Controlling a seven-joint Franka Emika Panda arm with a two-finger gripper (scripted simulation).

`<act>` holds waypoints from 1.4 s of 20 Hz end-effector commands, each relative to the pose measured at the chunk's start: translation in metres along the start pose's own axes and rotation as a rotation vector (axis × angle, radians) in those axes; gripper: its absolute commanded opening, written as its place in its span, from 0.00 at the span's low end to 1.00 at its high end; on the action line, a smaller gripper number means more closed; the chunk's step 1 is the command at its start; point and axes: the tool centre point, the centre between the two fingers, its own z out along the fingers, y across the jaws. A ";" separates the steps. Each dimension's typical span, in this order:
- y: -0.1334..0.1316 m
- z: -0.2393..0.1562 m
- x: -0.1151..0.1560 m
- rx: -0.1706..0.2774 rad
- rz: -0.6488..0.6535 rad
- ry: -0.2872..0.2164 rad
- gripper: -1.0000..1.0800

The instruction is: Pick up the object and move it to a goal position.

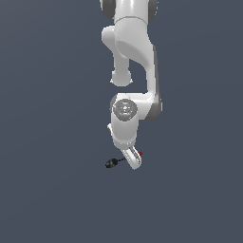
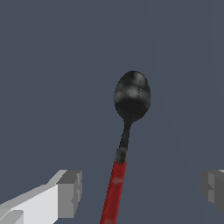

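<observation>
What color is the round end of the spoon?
Black. The spoon has a shiny black round head, and the wrist view shows it best, with its red handle below.

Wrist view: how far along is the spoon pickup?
Done: the gripper is lined up over the red-handled, black-headed spoon, one finger on each side of the handle. In hand: nothing; jaws are open, not touching it. Left: close, lift, carry to the goal, which isn't visible.

The spoon-like tool (image 1: 114, 163) lies under the arm's hand (image 1: 133, 161), its head sticking out toward 9 o'clock in the exterior view and its handle end showing at 3 o'clock of the hand. In the wrist view, the tool (image 2: 124, 144) lies between the 2 fingers (image 2: 69, 192), touching neither.
</observation>
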 end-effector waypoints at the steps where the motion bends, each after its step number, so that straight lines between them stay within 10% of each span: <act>1: -0.002 0.004 0.000 -0.001 0.042 0.001 0.96; 28: -0.003 0.062 0.000 -0.004 0.109 0.002 0.96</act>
